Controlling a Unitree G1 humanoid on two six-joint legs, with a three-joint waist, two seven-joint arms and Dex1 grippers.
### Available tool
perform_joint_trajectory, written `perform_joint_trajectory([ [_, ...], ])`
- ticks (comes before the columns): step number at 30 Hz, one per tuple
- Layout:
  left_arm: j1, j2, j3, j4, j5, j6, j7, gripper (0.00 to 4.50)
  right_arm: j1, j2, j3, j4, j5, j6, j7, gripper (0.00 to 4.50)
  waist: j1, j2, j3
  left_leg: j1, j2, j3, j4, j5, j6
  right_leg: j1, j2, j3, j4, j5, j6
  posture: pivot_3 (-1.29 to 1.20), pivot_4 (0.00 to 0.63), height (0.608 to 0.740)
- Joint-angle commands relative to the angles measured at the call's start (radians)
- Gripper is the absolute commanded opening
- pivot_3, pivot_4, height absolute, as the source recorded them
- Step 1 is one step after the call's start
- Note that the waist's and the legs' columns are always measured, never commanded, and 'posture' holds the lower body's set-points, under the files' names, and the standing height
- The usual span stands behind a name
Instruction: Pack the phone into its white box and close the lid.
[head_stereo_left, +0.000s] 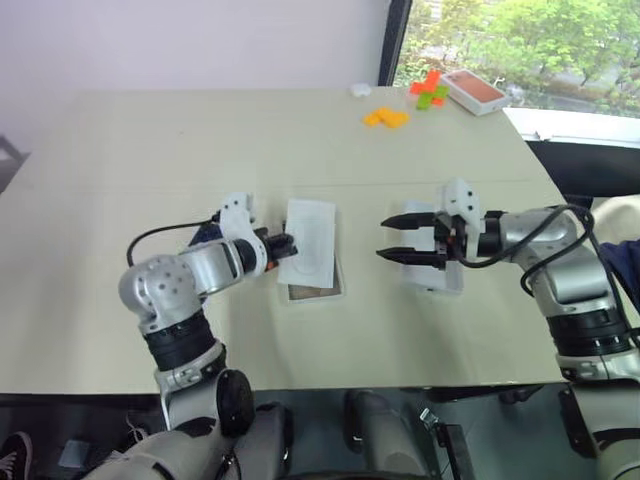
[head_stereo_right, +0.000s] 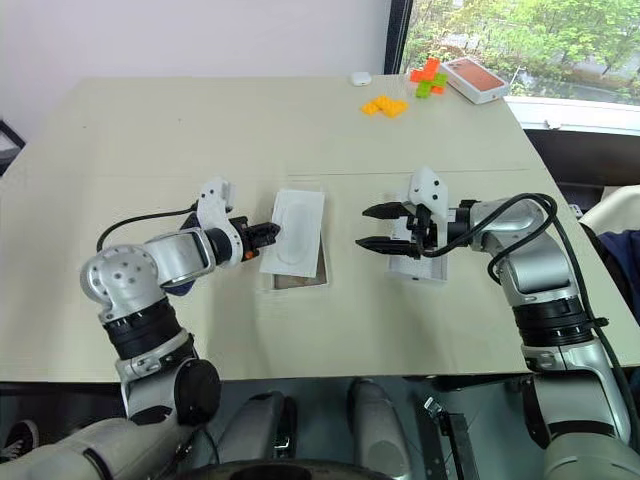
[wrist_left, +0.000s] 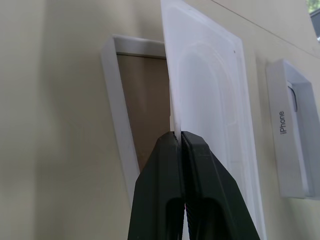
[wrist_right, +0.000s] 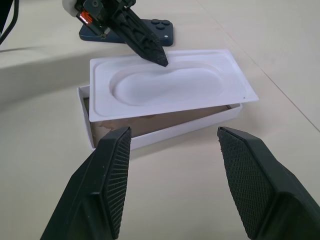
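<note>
Pinching the flat insert (head_stereo_right: 296, 232) by its thin edge over the white box (wrist_right: 165, 131), my left gripper (wrist_left: 179, 136) could let it slip, while my right gripper (wrist_right: 172, 132) waits spread empty and the phone (wrist_right: 150, 31) lies beyond the box.

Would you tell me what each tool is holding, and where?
Left tool pinches the flat white insert by its edge; right tool is open, empty.

A white insert (head_stereo_right: 296, 232) pinched by the left gripper (head_stereo_right: 272, 233) covers most of the white box (head_stereo_right: 299, 279), probably blocking entry from above.
</note>
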Motion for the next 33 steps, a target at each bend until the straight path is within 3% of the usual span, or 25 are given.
perform_joint_trajectory([
  [1,0.006,-0.011,-0.013,-0.064,0.027,0.008,0.023,0.00,-0.001,-0.004,-0.015,-0.012,0.004,-0.023,-0.002,2.86,0.000,0.000,0.000,0.000,0.000,0.000,0.000,0.000,0.000,0.000,0.000,0.000,0.000,0.000,0.000,0.00,0.150,0.740],
  [18,0.052,-0.113,-0.022,-0.129,0.087,0.008,0.061,0.00,-0.017,-0.007,-0.012,0.038,-0.008,-0.048,0.004,2.86,-0.002,0.000,0.000,0.000,0.000,0.000,0.000,0.000,0.000,0.000,0.000,0.000,0.000,0.000,0.000,0.00,0.150,0.740],
  [29,0.058,-0.129,-0.028,-0.142,0.112,0.008,0.072,0.00,-0.031,0.001,-0.007,0.062,-0.023,-0.069,0.002,2.86,-0.001,0.000,0.000,0.000,0.000,0.000,0.000,0.000,0.000,0.000,0.001,0.000,0.000,0.000,0.000,0.00,0.150,0.740],
  [33,0.059,-0.149,-0.024,-0.149,0.094,0.008,0.061,1.48,-0.030,0.001,-0.005,0.061,-0.025,-0.075,-0.002,2.92,-0.001,0.000,0.000,0.000,0.000,0.000,0.000,0.000,0.000,0.000,0.001,0.000,0.000,0.000,0.000,0.00,0.150,0.740],
])
